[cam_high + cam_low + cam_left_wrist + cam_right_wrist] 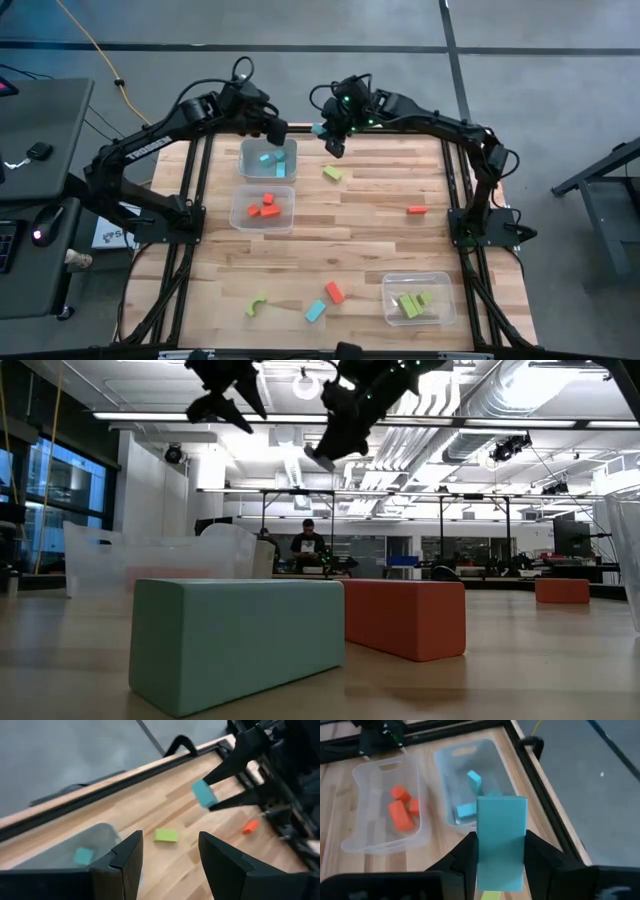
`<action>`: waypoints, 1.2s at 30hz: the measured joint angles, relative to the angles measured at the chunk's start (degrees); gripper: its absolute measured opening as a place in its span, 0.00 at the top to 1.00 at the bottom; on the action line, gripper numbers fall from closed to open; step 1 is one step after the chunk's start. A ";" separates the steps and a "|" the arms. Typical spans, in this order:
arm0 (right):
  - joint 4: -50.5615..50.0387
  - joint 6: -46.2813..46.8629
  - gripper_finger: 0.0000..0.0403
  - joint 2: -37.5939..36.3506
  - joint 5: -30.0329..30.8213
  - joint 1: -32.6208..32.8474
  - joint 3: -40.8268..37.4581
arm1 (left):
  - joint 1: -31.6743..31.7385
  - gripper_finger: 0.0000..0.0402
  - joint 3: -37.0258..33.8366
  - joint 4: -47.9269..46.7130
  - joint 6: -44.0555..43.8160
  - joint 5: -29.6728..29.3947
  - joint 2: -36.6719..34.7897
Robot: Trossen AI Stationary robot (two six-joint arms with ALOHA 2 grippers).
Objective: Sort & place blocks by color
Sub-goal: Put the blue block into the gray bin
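Observation:
My right gripper point(330, 138) hangs above the table's far edge, shut on a cyan block point(501, 840) that also shows in the left wrist view point(204, 793). Just to its left, my left gripper point(167, 865) is open and holds nothing, above the far end of the clear bin with cyan blocks point(268, 160). Nearer stands a bin with red blocks point(263, 208). A bin with green blocks point(418, 300) is at the near right. Loose on the table lie a green block point(332, 173), a red one point(416, 210), a green arch point(256, 305), a cyan block point(315, 311) and a red block point(334, 292). My right gripper pinches the cyan block between its two fingers, by the block's two long sides point(485, 865). The fingers slant down and toward the table's left, lying along the block, which sticks out past the fingertips point(226, 769). The block is lifted clear, high above the table.
The table's dark frame rail point(540, 780) runs close behind the cyan bin. The two grippers hang near each other over the far edge. In the low view a cyan block point(235, 640) and a red block point(405, 618) lie close to the camera.

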 joint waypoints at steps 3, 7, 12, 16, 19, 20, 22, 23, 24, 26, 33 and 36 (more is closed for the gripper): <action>0.88 -1.27 0.75 -0.23 1.78 0.91 0.00 | 1.25 0.58 0.00 3.11 -0.31 3.76 1.70; 0.72 -6.25 0.75 -0.30 5.49 2.62 0.00 | 3.17 0.58 0.00 6.28 -3.15 11.15 4.12; 1.31 -8.85 0.75 -0.60 5.91 3.85 0.00 | 4.99 0.58 0.00 6.91 -5.16 18.20 6.80; 1.14 -9.00 0.75 -0.58 7.44 3.74 0.00 | 5.01 0.58 0.00 7.01 -5.60 18.49 8.44; 1.11 -9.92 0.75 -0.58 8.99 3.70 0.00 | 4.97 0.58 0.00 8.06 -6.04 18.82 9.46; 1.13 -10.15 0.75 -0.59 8.96 3.71 0.00 | 5.02 0.58 0.00 8.76 -6.08 19.00 9.70; 1.12 -10.28 0.75 -0.58 8.96 3.74 0.00 | 5.02 0.58 0.00 10.19 -6.64 19.75 10.28; 1.04 -10.28 0.75 -0.60 8.95 3.74 0.00 | 5.02 0.58 0.00 10.75 -7.13 20.12 10.57; 1.00 -10.28 0.75 -0.58 8.94 3.78 0.00 | 5.02 0.58 0.00 11.32 -7.48 20.21 10.81; 0.96 -10.28 0.75 -0.60 8.96 3.76 0.00 | 4.96 0.58 0.00 12.80 -7.86 20.38 11.20; 0.64 -9.99 0.75 -0.58 9.95 3.72 0.00 | 4.24 0.58 0.00 13.18 -8.77 20.88 12.20; 0.75 -9.84 0.75 -0.58 10.43 3.72 0.02 | 3.99 0.58 0.00 14.28 -8.73 20.91 12.21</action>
